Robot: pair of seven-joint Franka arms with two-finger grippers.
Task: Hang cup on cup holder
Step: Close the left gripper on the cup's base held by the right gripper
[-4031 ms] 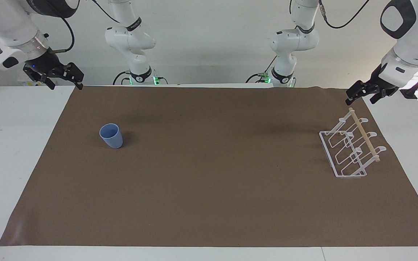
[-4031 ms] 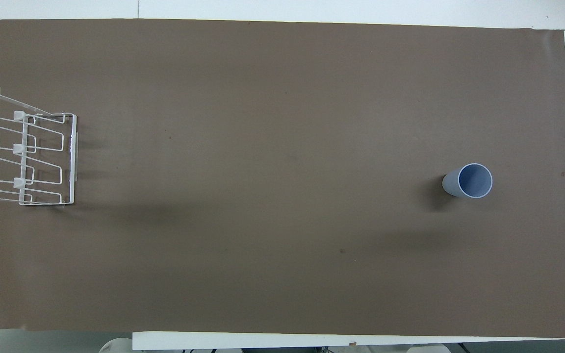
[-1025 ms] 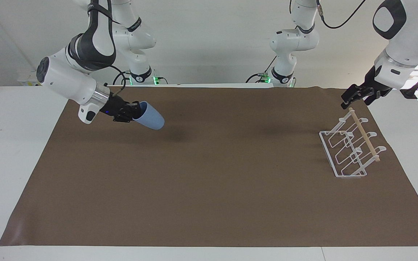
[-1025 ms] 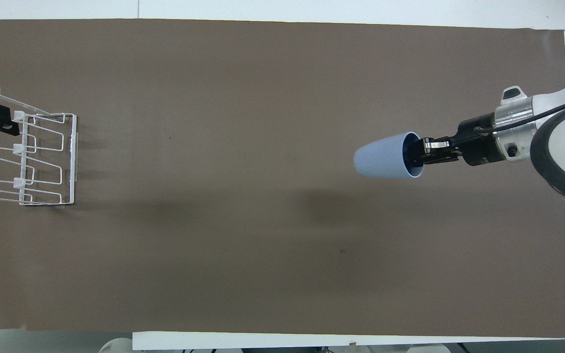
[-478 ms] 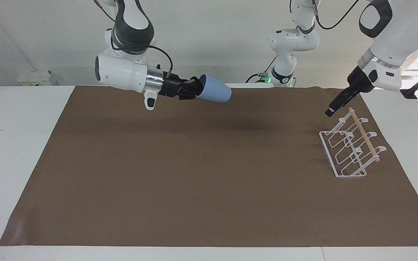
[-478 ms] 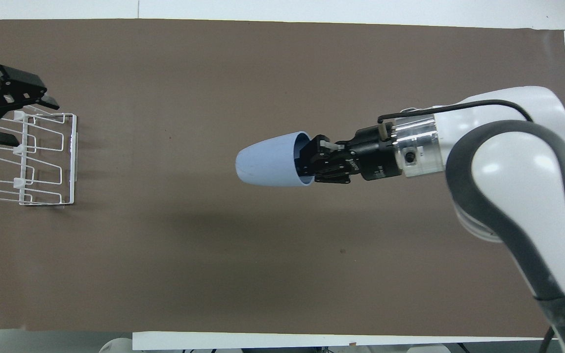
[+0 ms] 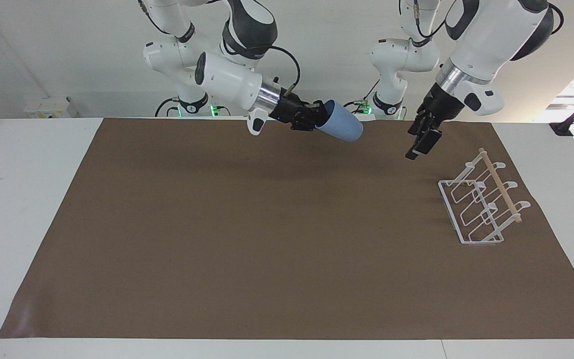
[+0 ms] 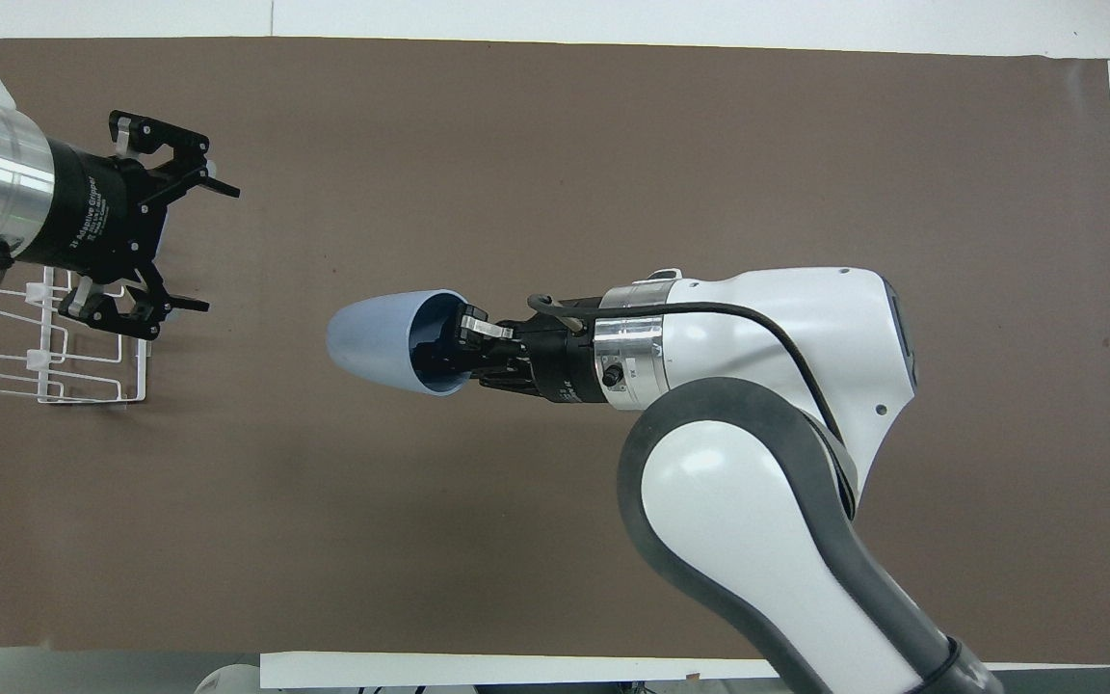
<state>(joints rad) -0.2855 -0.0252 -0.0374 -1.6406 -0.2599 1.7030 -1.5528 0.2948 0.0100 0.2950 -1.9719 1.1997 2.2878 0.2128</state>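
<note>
The light-blue cup (image 7: 343, 128) is held in the air on its side, its base pointing toward the left arm's end of the table. My right gripper (image 7: 318, 119) is shut on its rim, with one finger inside the mouth (image 8: 463, 333). The cup (image 8: 377, 339) hangs over the middle of the mat. The white wire cup holder (image 7: 479, 207) with its wooden dowel stands at the left arm's end; it also shows in the overhead view (image 8: 83, 361). My left gripper (image 7: 419, 144) is open and empty, raised over the mat beside the holder, its jaws pointing mostly down.
A brown mat (image 7: 267, 239) covers most of the white table (image 7: 28, 199). The arm bases (image 7: 391, 107) stand at the robots' edge.
My right gripper has carried the cup farther toward the left arm's end. My left gripper has swung away from above the holder toward the middle and toward the cup.
</note>
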